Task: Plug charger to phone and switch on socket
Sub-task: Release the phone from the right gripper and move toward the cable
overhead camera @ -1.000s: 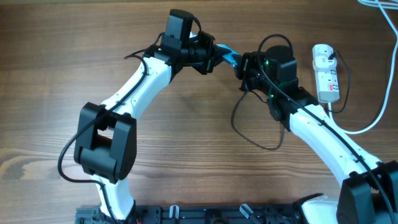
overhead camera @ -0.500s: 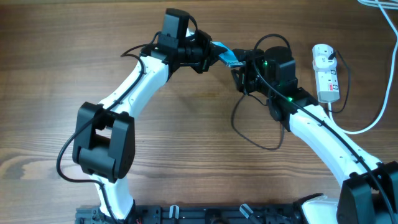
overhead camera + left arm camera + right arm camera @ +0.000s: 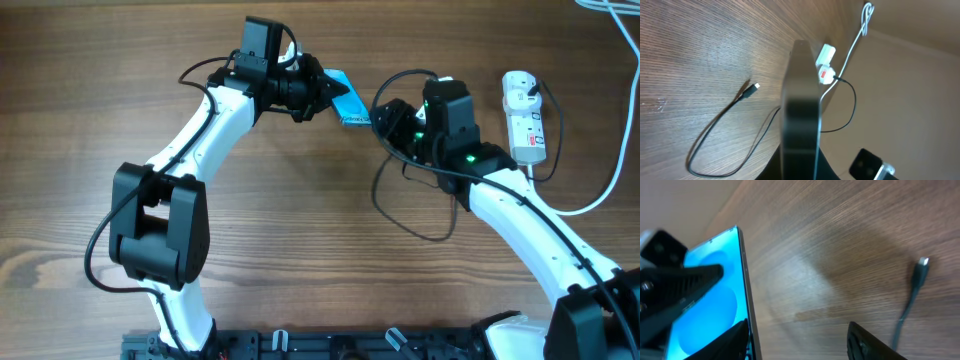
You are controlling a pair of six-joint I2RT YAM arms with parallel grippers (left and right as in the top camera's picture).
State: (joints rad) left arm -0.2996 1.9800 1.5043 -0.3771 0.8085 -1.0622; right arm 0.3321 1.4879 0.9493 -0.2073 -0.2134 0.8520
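Note:
My left gripper (image 3: 318, 90) is shut on the phone (image 3: 350, 100) and holds it tilted above the table. The phone shows edge-on in the left wrist view (image 3: 800, 115), and its cyan screen (image 3: 710, 300) fills the left of the right wrist view. My right gripper (image 3: 385, 118) stands open just right of the phone, nothing between its fingers (image 3: 800, 342). The charger, a thin black cable (image 3: 400, 222), loops on the table. Its connector tip (image 3: 923, 262) lies loose on the wood (image 3: 755, 86), apart from the phone. The white socket (image 3: 525, 118) lies at the far right with a plug in it.
A thick white cable (image 3: 610, 190) runs from the socket's area toward the right edge. The right arm's own black cabling arches above its wrist (image 3: 440, 65). The dark frame of the arm bases lines the front edge (image 3: 340, 345).
My right gripper has opened and drawn back from the phone. The charger tip now lies on the table. My left arm has carried the phone leftward.

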